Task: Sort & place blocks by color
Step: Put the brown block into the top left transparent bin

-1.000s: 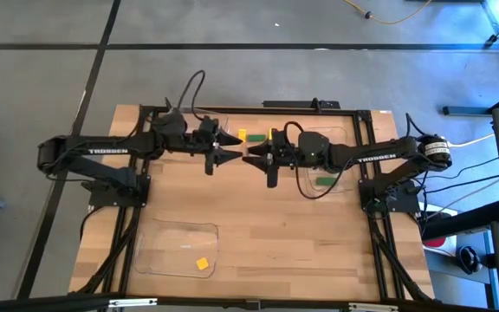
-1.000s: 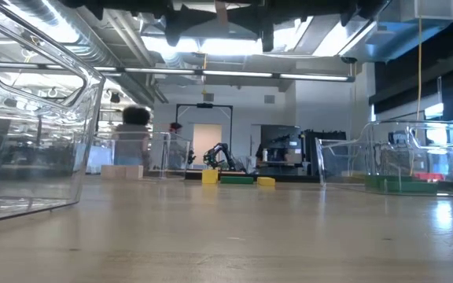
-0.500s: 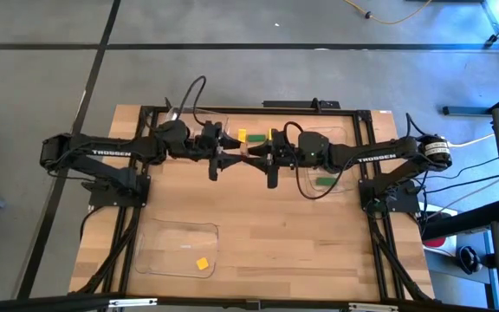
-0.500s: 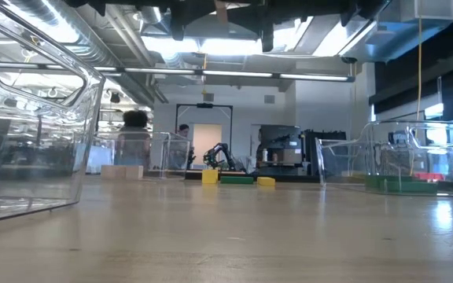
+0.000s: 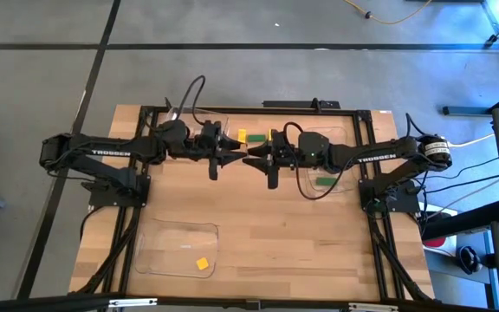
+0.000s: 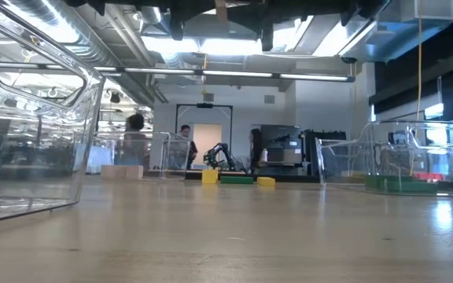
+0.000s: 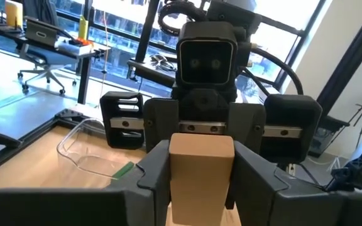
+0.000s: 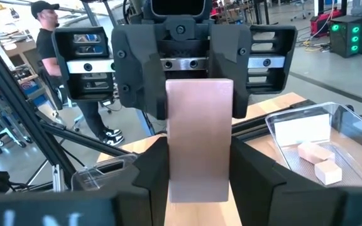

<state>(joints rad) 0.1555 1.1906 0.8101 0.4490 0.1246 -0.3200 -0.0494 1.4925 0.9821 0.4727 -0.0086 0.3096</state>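
Clear tray (image 5: 177, 251) holding yellow block (image 5: 202, 263), green block (image 5: 325, 181) in right tray (image 5: 308, 186)

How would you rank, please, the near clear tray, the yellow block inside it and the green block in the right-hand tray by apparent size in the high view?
1. Near clear tray, by far the largest.
2. Green block, a short bar.
3. Yellow block, though only slightly smaller than the green one.

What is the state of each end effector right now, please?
Left end effector: closed on the tan block, above the table.
Right end effector: closed on the same tan block, from the opposite side.
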